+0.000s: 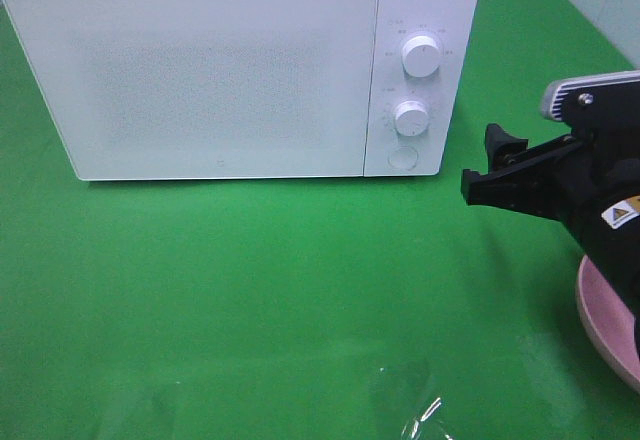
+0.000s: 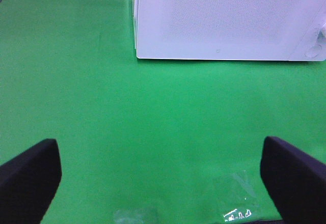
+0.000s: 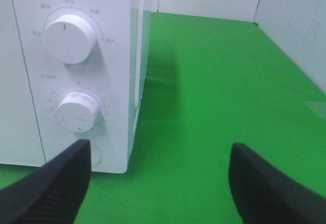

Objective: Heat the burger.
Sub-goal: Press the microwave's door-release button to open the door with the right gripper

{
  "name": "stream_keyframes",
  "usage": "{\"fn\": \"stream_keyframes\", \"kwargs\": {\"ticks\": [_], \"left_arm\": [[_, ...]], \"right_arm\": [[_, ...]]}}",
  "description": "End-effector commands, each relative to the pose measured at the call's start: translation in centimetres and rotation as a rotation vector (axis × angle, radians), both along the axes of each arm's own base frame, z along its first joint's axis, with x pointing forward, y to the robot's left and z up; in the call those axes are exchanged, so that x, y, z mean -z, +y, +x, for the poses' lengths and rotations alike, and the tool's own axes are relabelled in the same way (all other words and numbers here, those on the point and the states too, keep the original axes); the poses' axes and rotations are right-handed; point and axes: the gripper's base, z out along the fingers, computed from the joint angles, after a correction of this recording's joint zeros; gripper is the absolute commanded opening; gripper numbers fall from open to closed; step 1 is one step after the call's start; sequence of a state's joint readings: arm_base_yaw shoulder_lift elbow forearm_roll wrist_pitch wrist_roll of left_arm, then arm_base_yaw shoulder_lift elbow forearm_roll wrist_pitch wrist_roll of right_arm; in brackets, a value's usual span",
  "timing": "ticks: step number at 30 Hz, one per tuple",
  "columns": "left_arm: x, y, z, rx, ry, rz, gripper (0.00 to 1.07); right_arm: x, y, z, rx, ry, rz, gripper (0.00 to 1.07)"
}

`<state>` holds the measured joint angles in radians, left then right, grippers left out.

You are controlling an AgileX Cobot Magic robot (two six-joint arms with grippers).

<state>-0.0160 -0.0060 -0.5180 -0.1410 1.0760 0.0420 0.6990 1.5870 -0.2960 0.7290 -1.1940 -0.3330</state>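
Note:
The burger is out of view in every frame. A white microwave (image 1: 220, 70) stands at the back of the green table with its door closed. My right gripper (image 1: 485, 165) hovers open just right of the microwave's lower right corner, nothing between its fingers. In the right wrist view the gripper (image 3: 160, 183) faces the control panel, with the upper knob (image 3: 70, 35), the lower knob (image 3: 77, 111) and the round button (image 3: 96, 155) close ahead. My left gripper (image 2: 160, 178) is open wide over bare green cloth, some way in front of the microwave (image 2: 224, 20).
A pink plate (image 1: 600, 310) sits at the right edge, mostly hidden under my right arm. A scrap of clear film (image 1: 420, 420) lies near the front edge. White walls (image 3: 290, 10) close off the table behind and to the right.

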Motion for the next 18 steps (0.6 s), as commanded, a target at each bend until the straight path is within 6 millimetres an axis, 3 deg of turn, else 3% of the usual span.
{"fn": "stream_keyframes", "kwargs": {"ticks": [1,9,18], "left_arm": [[0.0,0.0,-0.3,0.002,-0.026,-0.008,0.99],[0.0,0.0,-0.3,0.002,-0.026,-0.008,0.99],[0.0,0.0,-0.3,0.002,-0.026,-0.008,0.99]], "right_arm": [[0.1,0.9,0.0,0.008,-0.009,-0.001,0.73],[1.4,3.6,0.4,-0.032,0.023,0.002,0.73],[1.5,4.1,0.5,-0.016,0.039,0.164,0.73]]}}
